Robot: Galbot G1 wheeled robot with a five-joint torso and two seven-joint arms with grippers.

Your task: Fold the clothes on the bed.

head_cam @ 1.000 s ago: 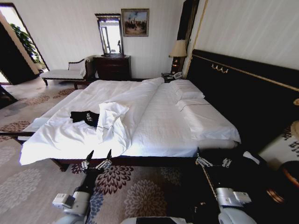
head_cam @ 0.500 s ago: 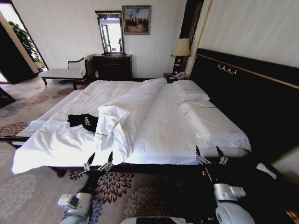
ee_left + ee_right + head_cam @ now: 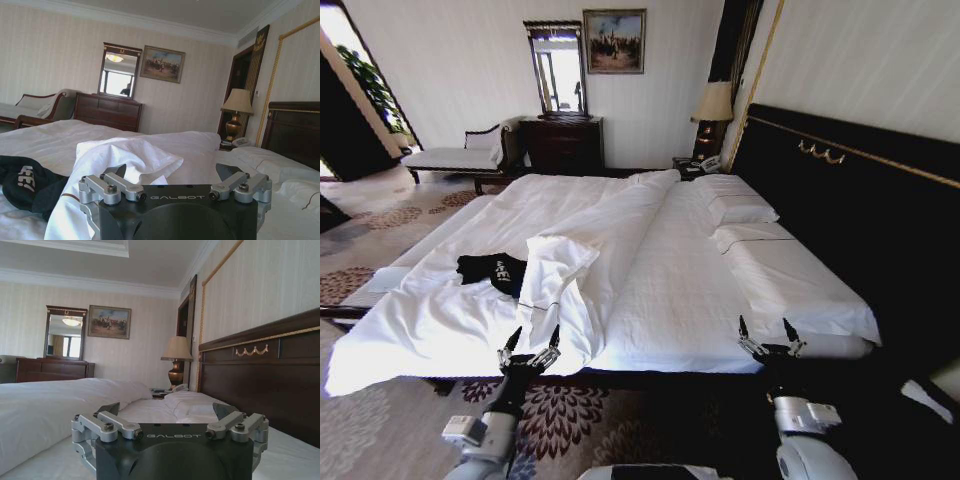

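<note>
A crumpled black T-shirt with white lettering, the clothes [image 3: 492, 269] [image 3: 25, 182], lies on the left half of the bed [image 3: 680, 270], beside a folded-back flap of white duvet [image 3: 555, 270]. My left gripper [image 3: 530, 337] [image 3: 172, 175] stands open at the bed's near edge, short of the shirt and a little to its right. On the right, my right gripper [image 3: 766, 331] [image 3: 167, 412] is open too, at the near edge by the pillows, far from the shirt. Neither holds anything.
White pillows [image 3: 740, 210] lie against the tall dark headboard [image 3: 850, 200]. A pale bench [image 3: 455, 155], a dark dresser [image 3: 563, 143] with mirror and a lamp [image 3: 713, 105] line the far wall. Patterned carpet [image 3: 570, 405] lies between me and the bed.
The whole view has shifted: the bed is nearer and looks wider on both sides. Both grippers now reach the mattress edge, open as before. The shirt has not moved on the bed.
</note>
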